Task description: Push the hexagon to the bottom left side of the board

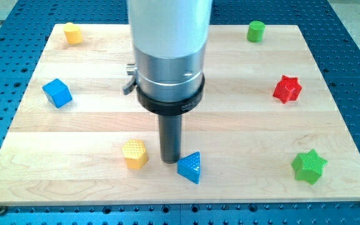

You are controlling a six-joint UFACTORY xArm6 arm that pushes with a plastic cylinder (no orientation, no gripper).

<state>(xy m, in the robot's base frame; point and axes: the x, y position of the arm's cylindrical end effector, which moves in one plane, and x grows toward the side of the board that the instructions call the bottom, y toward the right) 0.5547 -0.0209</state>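
On the near part of the wooden board [230, 137], my tip [170, 161] stands between the yellow hexagon [134, 154] on its left and the blue triangle [190, 167] just beside it on the right. The hexagon sits near the front edge, left of centre, apart from my tip. I have no jaws to report, only the rod. Farther off lie a blue cube [57, 92] at left, a yellow cylinder [72, 32] far left, a green cylinder [255, 30] far right, a red star [287, 89] and a green star [309, 165] at right.
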